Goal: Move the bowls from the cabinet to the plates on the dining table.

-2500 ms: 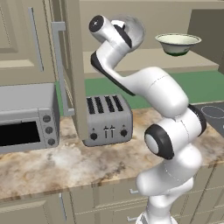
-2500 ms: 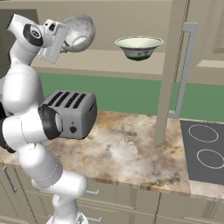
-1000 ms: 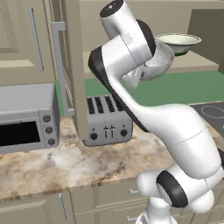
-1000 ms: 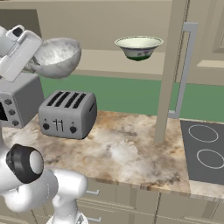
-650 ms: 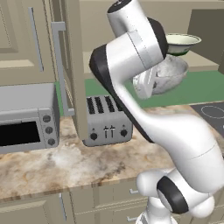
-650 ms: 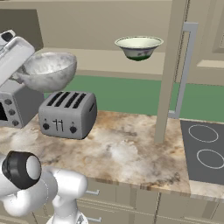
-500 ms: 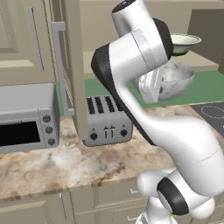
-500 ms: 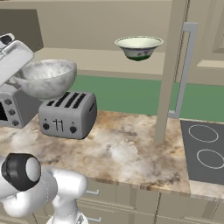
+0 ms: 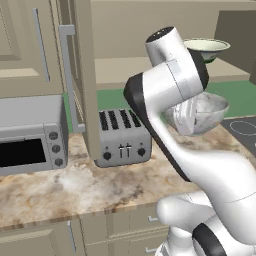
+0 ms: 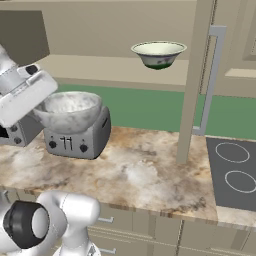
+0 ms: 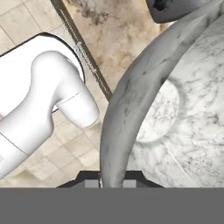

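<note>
Counter: mottled beige-brown marble top [image 9: 75,185] along a green backsplash [image 10: 150,110], beige drawer units below it.
Cabinet: beige upper wall cabinet [image 10: 100,30] stands open; its door [image 9: 82,75] hangs edge-on toward the robot, with a long silver bar handle [image 10: 210,80].
On the counter: silver four-slot toaster [image 9: 122,137] by the door's lower edge; toaster oven [image 9: 30,135] to its left; black cooktop [image 10: 235,175] at the far right.
In the way: the open door stands between the toaster oven and the toaster; the robot's own white arm covers much of the left base view.
Grey bowl: speckled silvery bowl [image 10: 67,111] in the air over the counter, just above the toaster in the right base view; mouth up, seemingly a little tilted.
Gripper: gripper [image 11: 110,181] nearly closed, pinching the grey bowl's rim between its tips.
Green bowl: cream-and-green bowl [image 10: 158,53] upright on the cabinet shelf, well apart from the grey one.
</note>
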